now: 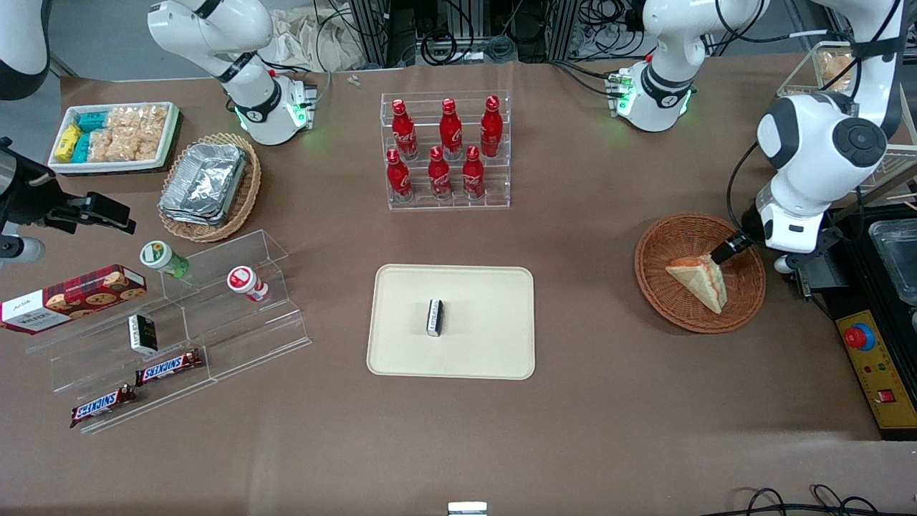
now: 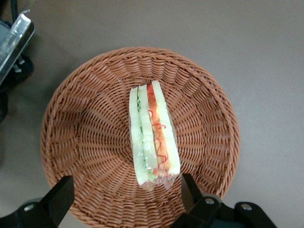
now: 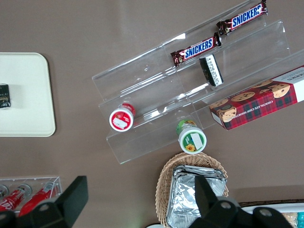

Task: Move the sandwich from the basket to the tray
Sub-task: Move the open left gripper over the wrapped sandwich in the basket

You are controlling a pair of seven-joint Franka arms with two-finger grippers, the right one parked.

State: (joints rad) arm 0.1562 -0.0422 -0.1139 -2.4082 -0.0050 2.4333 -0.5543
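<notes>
Sandwich (image 2: 153, 134): lying in the basket (image 2: 85, 118), filling edge up.
Gripper (image 2: 127, 199): above the basket, jaws wide, fingers apart from the sandwich.
Tray (image 1: 487, 344): well apart from the basket, toward the parked arm's end.

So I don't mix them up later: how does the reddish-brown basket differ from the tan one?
The reddish-brown basket is round and holds the wrapped sandwich; the tan basket looks oval and holds stacked foil containers. The open gripper hangs over the reddish-brown basket; nothing hangs over the tan basket. Both are shallow wicker.
</notes>
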